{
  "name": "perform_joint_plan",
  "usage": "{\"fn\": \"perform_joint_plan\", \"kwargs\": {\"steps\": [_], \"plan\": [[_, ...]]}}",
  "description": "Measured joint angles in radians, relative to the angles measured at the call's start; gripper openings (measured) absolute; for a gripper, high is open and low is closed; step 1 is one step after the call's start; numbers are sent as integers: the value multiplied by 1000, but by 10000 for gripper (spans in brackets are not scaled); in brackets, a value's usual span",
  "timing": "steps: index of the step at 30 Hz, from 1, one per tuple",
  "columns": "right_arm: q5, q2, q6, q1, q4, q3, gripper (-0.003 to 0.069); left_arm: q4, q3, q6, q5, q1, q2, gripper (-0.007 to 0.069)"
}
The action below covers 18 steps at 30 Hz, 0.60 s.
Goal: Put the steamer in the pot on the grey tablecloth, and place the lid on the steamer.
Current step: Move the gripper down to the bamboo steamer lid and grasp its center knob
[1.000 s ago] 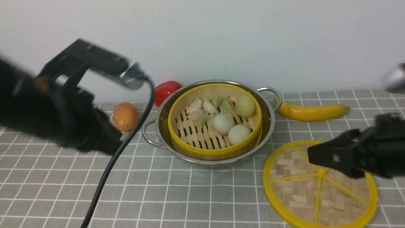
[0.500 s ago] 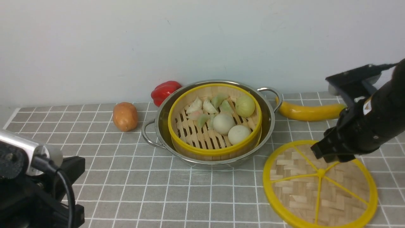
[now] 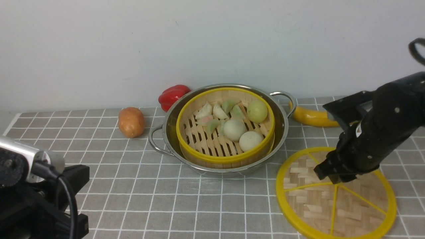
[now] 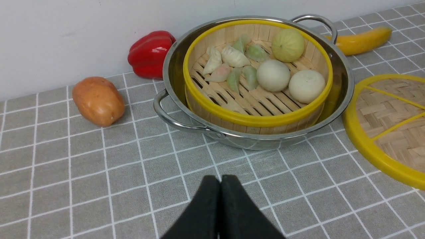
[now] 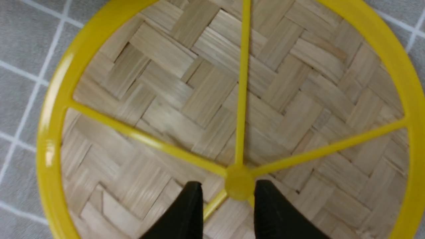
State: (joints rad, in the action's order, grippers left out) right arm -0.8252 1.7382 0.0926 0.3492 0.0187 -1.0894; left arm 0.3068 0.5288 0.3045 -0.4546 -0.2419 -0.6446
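The steamer [image 3: 206, 141], holding toy buns and dumplings, sits inside the shiny pot [image 3: 281, 127] on the grey tablecloth [image 3: 166, 199]. To its right the lid [image 3: 312, 205] lies flat on the cloth. My right gripper [image 3: 332, 175] hangs open just above the lid's middle. In the right wrist view its black fingers [image 5: 194, 202] stand either side of the yellow centre knob [image 5: 239, 182], not closed on it. My left gripper [image 4: 220, 181] is shut and empty, high over the cloth in front of the pot [image 4: 342, 89], well apart from it.
Near the back wall lie a red pepper [image 3: 172, 94] and a potato [image 3: 131, 122] left of the pot, and a yellow banana [image 3: 310, 116] to its right. My left arm's body [image 3: 33, 192] fills the near left corner.
My left arm has pulled back from beside the pot to the near left corner. My right arm has swung down and settled over the lid's centre knob.
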Motion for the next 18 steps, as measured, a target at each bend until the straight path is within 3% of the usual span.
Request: {"fn": "perform_joint_plan", "kwargs": {"steps": [5, 10, 12, 18], "plan": [[32, 47, 3, 0, 10, -1, 238, 15, 0, 0, -3, 0, 0, 2], [25, 63, 22, 0, 24, -4, 145, 46, 0, -1, -12, 0, 0, 12], [7, 63, 26, 0, 33, -4, 146, 50, 0, -1, -12, 0, 0, 12], [-199, -13, 29, 0, 41, -22, 146, 53, 0, -2, -18, 0, 0, 22]]}}
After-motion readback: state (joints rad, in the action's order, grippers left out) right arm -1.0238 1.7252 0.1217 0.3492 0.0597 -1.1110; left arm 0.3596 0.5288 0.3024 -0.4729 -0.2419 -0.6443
